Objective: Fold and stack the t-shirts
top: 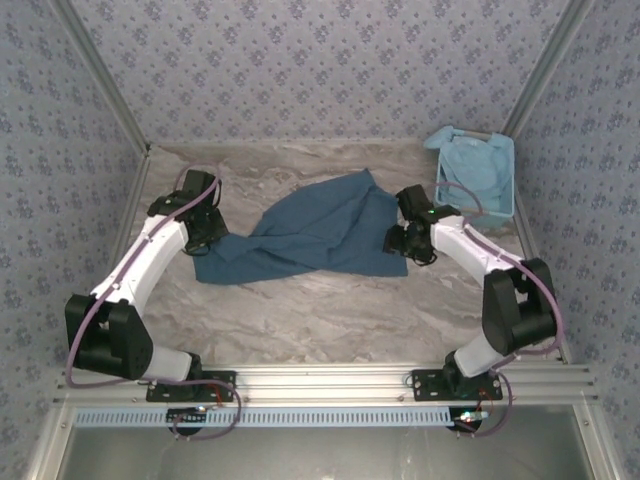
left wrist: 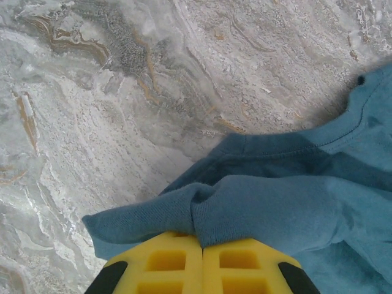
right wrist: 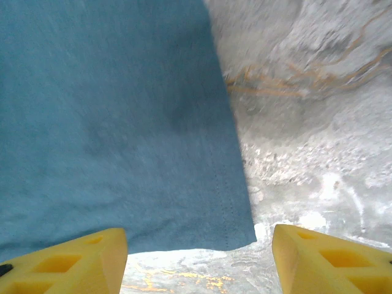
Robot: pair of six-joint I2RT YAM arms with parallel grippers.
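A dark teal-blue t-shirt (top: 315,232) lies crumpled across the middle of the marble table. My left gripper (top: 212,238) is at the shirt's left end; in the left wrist view its yellow fingers (left wrist: 165,263) are shut on a bunched fold of the teal shirt (left wrist: 245,208). My right gripper (top: 398,240) hovers at the shirt's right edge, open, with the shirt's hemmed corner (right wrist: 236,229) between its spread yellow fingers (right wrist: 73,263) over the tabletop. A paler sky-blue t-shirt (top: 475,172) lies heaped inside the basket at the back right.
A rigid pale-blue plastic basket (top: 509,195) stands at the back right against the wall. Patterned walls with metal posts enclose the table on three sides. Bare marble (top: 330,315) stretches between the shirt and the arm bases.
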